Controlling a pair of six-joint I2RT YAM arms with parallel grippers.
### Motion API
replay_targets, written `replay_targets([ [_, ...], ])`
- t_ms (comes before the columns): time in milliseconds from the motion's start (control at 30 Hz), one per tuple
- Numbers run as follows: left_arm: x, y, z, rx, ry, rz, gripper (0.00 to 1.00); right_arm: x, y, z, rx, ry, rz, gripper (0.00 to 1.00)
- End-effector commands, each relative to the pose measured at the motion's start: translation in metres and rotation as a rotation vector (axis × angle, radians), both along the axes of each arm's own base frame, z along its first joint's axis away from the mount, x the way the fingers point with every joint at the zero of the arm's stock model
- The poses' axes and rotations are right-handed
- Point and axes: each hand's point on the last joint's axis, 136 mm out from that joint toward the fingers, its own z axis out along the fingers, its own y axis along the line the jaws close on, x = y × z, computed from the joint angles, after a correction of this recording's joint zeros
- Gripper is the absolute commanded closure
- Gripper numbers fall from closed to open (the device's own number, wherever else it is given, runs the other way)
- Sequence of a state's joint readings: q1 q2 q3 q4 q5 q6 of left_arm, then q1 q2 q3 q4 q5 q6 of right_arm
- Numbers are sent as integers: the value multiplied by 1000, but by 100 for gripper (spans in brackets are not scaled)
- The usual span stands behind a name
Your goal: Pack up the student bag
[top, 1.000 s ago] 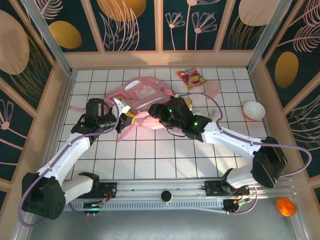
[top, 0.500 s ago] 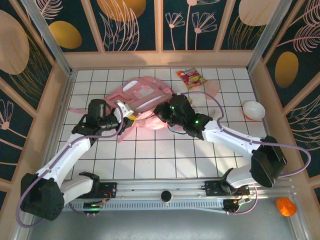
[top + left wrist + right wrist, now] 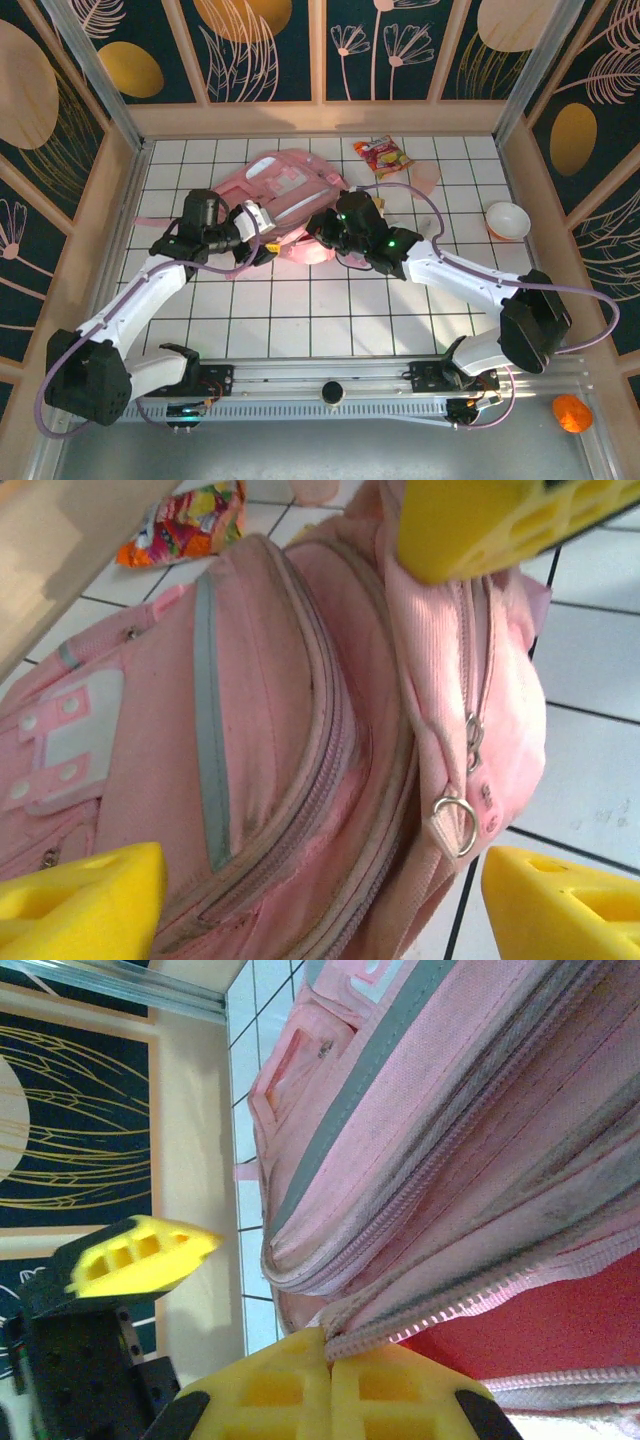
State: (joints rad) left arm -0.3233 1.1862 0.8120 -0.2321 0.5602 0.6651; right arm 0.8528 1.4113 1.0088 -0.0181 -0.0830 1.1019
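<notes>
Since the frame one second earlier, the left tool (image 3: 262, 238) has gone from pinched to wide apart and its wrist has turned, while the right tool (image 3: 318, 232) has closed. Nearest, on the metal ledge beside the right arm's base, lies an orange object (image 3: 571, 412). Both arms reach inward over the white tiled worktop and meet at the near edge of the student bag (image 3: 285, 188). In the left wrist view the left tool (image 3: 320, 905) stands wide, a yellow finger (image 3: 80, 900) at each side of the bag's zipped pockets and a metal ring (image 3: 455, 815). In the right wrist view the right tool (image 3: 328, 1350) is pressed together on the zip edge of the student bag (image 3: 450, 1110), beside a red-lined opening. The bag lies flat on the far half of the worktop, left of centre. Beyond it, near the far wall, lies a snack packet (image 3: 383, 156); a white bowl (image 3: 507, 220) sits well apart at the right.
</notes>
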Motion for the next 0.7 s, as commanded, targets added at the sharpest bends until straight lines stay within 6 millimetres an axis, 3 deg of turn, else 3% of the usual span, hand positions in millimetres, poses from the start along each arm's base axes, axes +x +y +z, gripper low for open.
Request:
replay_targets([
  [0,6,1,-2,83,-66,-44,17,1,11,36,63,-79,35,100],
  [167,20,-8,4,45,-145,-62,19,-3,15,39,71,-84,59,100],
  [200,22,-11,5,36,-145,-74,25,-4,15,39,71,-84,62,100],
  [300,21,-19,1,7,-106,-121,58,-4,11,38,57,-98,63,100],
  [433,0,-27,5,-99,-23,-145,98,2,1,31,27,-119,76,100],
  [667,-33,-11,11,-223,71,5,100,9,18,28,10,-164,207,100],
])
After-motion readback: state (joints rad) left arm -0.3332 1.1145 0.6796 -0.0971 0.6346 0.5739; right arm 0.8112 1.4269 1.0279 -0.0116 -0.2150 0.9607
